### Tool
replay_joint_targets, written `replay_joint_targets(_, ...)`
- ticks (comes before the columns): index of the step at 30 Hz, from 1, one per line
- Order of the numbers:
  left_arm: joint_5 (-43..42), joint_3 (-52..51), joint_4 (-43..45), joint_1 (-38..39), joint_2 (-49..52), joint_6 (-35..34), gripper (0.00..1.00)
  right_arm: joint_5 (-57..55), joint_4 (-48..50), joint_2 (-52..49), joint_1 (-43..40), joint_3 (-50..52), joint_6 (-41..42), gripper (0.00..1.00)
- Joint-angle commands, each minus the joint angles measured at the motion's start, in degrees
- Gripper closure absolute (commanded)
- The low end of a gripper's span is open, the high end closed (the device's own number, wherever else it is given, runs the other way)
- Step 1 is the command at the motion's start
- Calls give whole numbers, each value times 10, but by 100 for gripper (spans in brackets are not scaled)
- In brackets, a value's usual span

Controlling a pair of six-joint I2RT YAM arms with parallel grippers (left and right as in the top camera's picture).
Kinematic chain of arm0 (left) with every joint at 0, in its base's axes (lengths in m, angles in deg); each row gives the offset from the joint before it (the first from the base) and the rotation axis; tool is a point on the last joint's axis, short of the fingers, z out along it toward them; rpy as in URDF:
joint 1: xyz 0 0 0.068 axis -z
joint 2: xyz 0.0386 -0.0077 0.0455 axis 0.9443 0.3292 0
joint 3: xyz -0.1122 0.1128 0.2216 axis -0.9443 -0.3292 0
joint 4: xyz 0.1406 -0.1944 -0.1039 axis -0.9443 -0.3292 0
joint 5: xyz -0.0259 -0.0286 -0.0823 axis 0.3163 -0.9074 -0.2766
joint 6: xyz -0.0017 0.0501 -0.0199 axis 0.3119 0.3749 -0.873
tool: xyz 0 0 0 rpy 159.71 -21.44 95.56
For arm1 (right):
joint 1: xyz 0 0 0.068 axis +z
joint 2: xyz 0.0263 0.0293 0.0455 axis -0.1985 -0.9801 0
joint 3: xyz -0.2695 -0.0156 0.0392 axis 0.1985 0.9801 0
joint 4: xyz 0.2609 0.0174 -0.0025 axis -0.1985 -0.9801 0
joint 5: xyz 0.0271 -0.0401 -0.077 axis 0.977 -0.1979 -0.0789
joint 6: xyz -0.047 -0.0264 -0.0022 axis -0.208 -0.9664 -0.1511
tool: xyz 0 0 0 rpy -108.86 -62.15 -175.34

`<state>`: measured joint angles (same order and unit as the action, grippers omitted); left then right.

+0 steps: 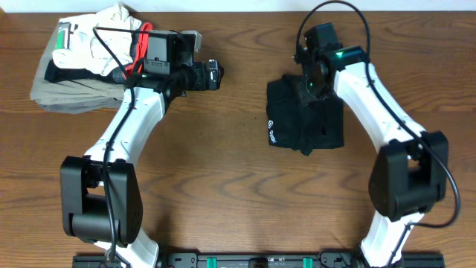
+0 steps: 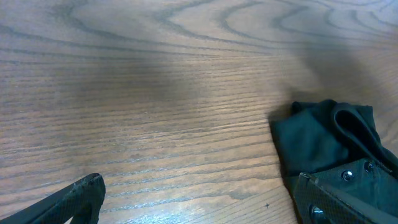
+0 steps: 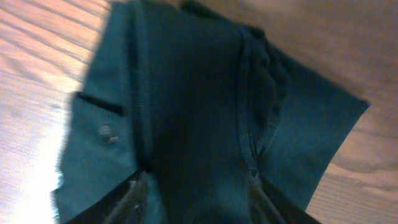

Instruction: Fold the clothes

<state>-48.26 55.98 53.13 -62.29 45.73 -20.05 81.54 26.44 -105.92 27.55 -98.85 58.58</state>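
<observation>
Two sets of fingers, several garments. At far left a pile (image 1: 74, 67) of khaki, white and red-trimmed clothes sits on the wood-grain desk (image 1: 223, 171). My left fingers (image 2: 74, 199) are spread wide and empty. Right of centre lies the top (image 1: 305, 119), black, folded into a rough rectangle. It looks like soft, limp knit, so I'd grip a hem or corner. My right fingers (image 3: 135, 196) stand apart over its far edge; I cannot tell whether they pinch cloth.

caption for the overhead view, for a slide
Folded black top under the right gripper; left gripper open beside the stacked garments.
</observation>
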Motion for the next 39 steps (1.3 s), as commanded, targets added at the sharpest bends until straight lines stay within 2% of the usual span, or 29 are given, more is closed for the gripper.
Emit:
replay_joint_targets(1,3,4,-1,-1,-5,-2,2,-19,-6,-24,3,0,-2,63)
replay_joint_targets(5,3,4,-1,-1,-5,0,2,-20,-5,-22,0,-2,6,98)
replay_joint_targets(6,3,4,-1,-1,-5,0,2,-20,-6,-21,-1,-5,7,99)
replay_joint_targets(15,22,4,-1,-1,-5,0,2,-20,-93,9,-40,-72,33,99)
replay_joint_targets(23,23,4,-1,-1,-5,3,2,-10,-167,9,-120,-73,60,99)
replay_joint_targets(32,37,4,-1,-1,-5,4,2,29,-150,9,-172,-14,60,99)
replay_joint_targets(34,37,4,-1,-1,-5,4,2,30,-129,9,-176,16,62,90)
replay_joint_targets(36,37,4,-1,-1,-5,4,2,30,-104,9,-180,50,72,73)
replay_joint_targets(39,37,4,-1,-1,-5,4,2,30,-61,9,-194,101,94,69)
